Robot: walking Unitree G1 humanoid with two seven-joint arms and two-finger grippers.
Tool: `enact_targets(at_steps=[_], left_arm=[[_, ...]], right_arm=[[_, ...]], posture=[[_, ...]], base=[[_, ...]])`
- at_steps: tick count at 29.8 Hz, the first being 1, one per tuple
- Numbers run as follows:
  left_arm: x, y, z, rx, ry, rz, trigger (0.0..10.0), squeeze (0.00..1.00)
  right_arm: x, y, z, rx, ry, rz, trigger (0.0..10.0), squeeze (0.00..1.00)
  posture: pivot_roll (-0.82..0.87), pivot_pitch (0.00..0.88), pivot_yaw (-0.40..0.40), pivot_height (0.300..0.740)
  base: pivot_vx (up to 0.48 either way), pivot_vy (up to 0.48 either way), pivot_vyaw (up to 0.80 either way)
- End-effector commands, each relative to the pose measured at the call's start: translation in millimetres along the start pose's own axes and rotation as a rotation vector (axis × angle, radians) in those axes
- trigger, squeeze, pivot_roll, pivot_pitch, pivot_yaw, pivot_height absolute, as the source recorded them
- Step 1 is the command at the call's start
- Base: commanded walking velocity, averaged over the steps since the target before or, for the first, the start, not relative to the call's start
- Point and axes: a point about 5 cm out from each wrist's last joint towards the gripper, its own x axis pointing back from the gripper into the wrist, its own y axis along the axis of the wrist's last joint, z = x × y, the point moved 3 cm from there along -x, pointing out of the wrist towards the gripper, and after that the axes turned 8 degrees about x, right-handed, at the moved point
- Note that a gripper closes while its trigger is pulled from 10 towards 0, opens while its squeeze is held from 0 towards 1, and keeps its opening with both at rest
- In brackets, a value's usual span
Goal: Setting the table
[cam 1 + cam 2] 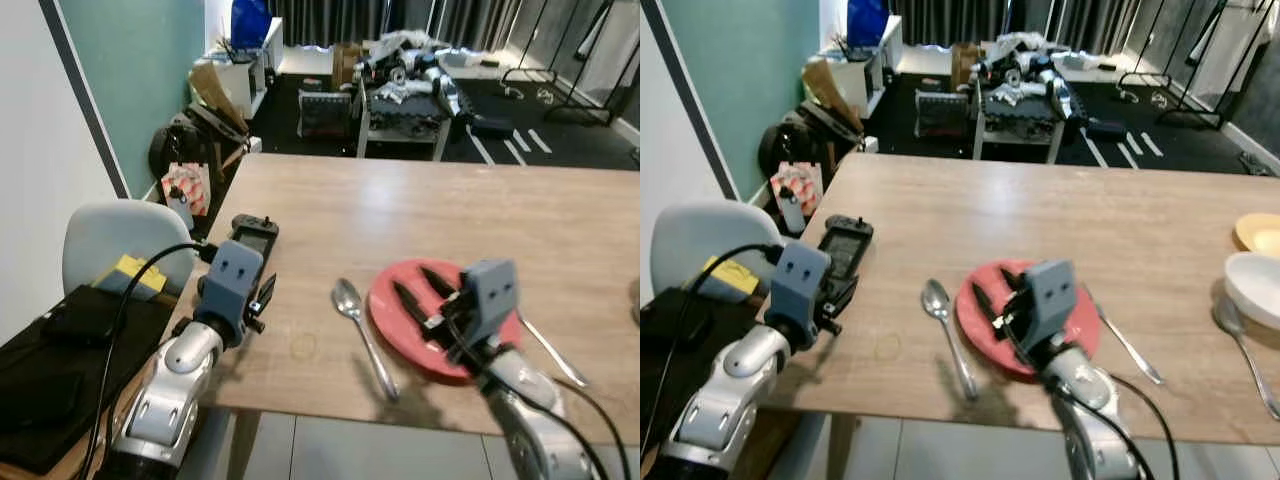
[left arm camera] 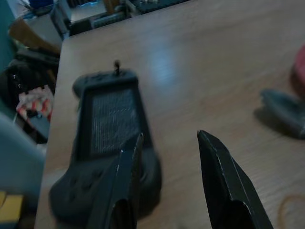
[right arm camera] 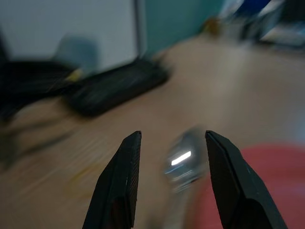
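Note:
A red plate (image 1: 1085, 320) lies near the table's front edge. Left of it rests a silver spoon (image 1: 349, 298), and a second silver utensil (image 1: 551, 353) lies along its right side. My right gripper (image 1: 412, 282) hovers over the plate's left part, open and holding nothing; in the right wrist view the blurred spoon (image 3: 182, 160) shows between its fingers (image 3: 125, 181). My left gripper (image 2: 170, 138) is open at the table's left edge, beside a black handheld device (image 1: 251, 240). Far right stand a white bowl (image 1: 1254, 286), a yellow plate (image 1: 1261, 232) and another spoon (image 1: 1245, 348).
The wooden table (image 1: 420, 205) is bare across its middle and back. A white chair (image 1: 110, 240) with yellow and black items stands at the left. Behind the table are cluttered boxes, a low cart (image 1: 405, 100) and a dark floor.

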Motion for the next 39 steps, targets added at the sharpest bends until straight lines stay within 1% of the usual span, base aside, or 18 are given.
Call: enact_targets(at_steps=[1, 2, 3, 4, 6, 8, 9, 10, 11, 13, 14, 16, 19, 24, 26, 30, 36, 39], left_arm=[[3.5, -9, 1.4, -0.014, -0.002, 0.038, 10.0, 0.0], [3.5, -9, 1.4, -0.014, -0.002, 0.038, 10.0, 0.0], [3.8, -8, 3.2, -0.009, -0.005, 0.041, 10.0, 0.0], [3.8, -8, 3.2, -0.009, -0.005, 0.041, 10.0, 0.0], [4.7, -6, 7.8, 0.001, -0.013, 0.043, 10.0, 0.0], [5.1, -5, 9.5, 0.002, -0.016, 0.042, 10.0, 0.0], [5.4, -4, 10.4, 0.003, -0.017, 0.04, 10.0, 0.0], [5.4, -4, 10.4, 0.003, -0.017, 0.04, 10.0, 0.0], [5.6, -3, 10.8, 0.003, -0.018, 0.039, 10.0, 0.0], [5.5, -1, 10.5, 0.005, -0.019, 0.034, 10.0, 0.0], [5.5, -1, 10.5, 0.005, -0.019, 0.034, 10.0, 0.0], [5.7, 0, 10.5, 0.008, -0.018, 0.031, 10.0, 0.0], [6.4, 1, 11.0, 0.01, -0.017, 0.028, 10.0, 0.0], [7.3, 2, 12.3, 0.012, -0.015, 0.027, 10.0, 0.0], [7.4, 3, 12.7, 0.013, -0.014, 0.027, 10.0, 0.0], [7.6, 4, 14.2, 0.013, -0.01, 0.025, 10.0, 0.0], [8.0, 4, 14.0, 0.014, -0.007, 0.027, 10.0, 0.0], [8.3, 4, 13.5, 0.015, -0.008, 0.028, 10.0, 0.0]], right_arm=[[2.4, -5, 15.8, -0.014, 0.07, 0.022, 10.0, 0.0], [2.4, -5, 15.8, -0.014, 0.07, 0.022, 10.0, 0.0], [2.1, -7, 25.0, -0.007, 0.11, 0.038, 10.0, 0.0], [2.1, -7, 25.0, -0.007, 0.11, 0.038, 10.0, 0.0], [0.1, -12, 36.7, 0.025, 0.154, 0.077, 10.0, 0.0], [-0.8, -15, 38.7, 0.04, 0.159, 0.098, 10.0, 0.0], [-1.5, -20, 37.1, 0.062, 0.14, 0.133, 10.0, 0.0], [-1.5, -20, 37.1, 0.062, 0.14, 0.133, 10.0, 0.0], [-1.6, -24, 35.5, 0.077, 0.126, 0.156, 10.0, 0.0], [-1.3, -33, 32.7, 0.072, 0.092, 0.208, 10.0, 0.0], [-1.3, -33, 32.7, 0.072, 0.092, 0.208, 10.0, 0.0], [-1.4, -39, 30.6, 0.064, 0.054, 0.254, 10.0, 0.0], [-4.3, -45, 28.8, 0.036, -0.014, 0.29, 10.0, 0.0], [-6.4, -55, 25.4, -0.046, -0.101, 0.327, 10.0, 0.0], [-6.5, -58, 25.2, -0.062, -0.113, 0.337, 10.0, 0.0], [-8.1, -65, 20.2, -0.119, -0.187, 0.356, 10.0, 0.0], [-10.2, -64, 16.8, -0.109, -0.218, 0.35, 10.0, 0.0], [-14.4, -58, 14.2, -0.13, -0.249, 0.308, 10.0, 0.0]], posture=[[0.08, 0.078, 0.074, 0.74], [0.08, 0.078, 0.074, 0.74], [0.08, 0.078, 0.074, 0.74], [0.08, 0.078, 0.074, 0.74], [0.08, 0.081, 0.072, 0.74], [0.08, 0.082, 0.072, 0.74], [0.08, 0.082, 0.072, 0.74], [0.08, 0.082, 0.072, 0.74], [0.08, 0.082, 0.072, 0.74], [0.08, 0.084, 0.068, 0.74], [0.08, 0.084, 0.068, 0.74], [0.08, 0.086, 0.067, 0.74], [0.09, 0.087, 0.064, 0.74], [0.1, 0.089, 0.062, 0.74], [0.1, 0.089, 0.062, 0.74], [0.1, 0.092, 0.062, 0.74], [0.1, 0.094, 0.062, 0.74], [0.11, 0.098, 0.063, 0.74]], base=[[0.0, 0.0, 0.0], [0.0, 0.0, 0.0], [0.0, 0.0, 0.0], [0.0, 0.0, 0.0], [0.0, 0.0, 0.0], [0.0, 0.0, 0.0], [0.0, 0.0, 0.0], [0.0, 0.0, 0.0], [0.0, 0.0, 0.0], [0.0, 0.0, 0.0], [0.0, 0.0, 0.0], [0.0, 0.0, 0.0], [0.0, 0.0, 0.0], [0.0, 0.0, 0.0], [0.0, 0.0, 0.0], [0.0, 0.0, 0.0], [0.0, 0.0, 0.0], [0.0, 0.0, 0.0]])
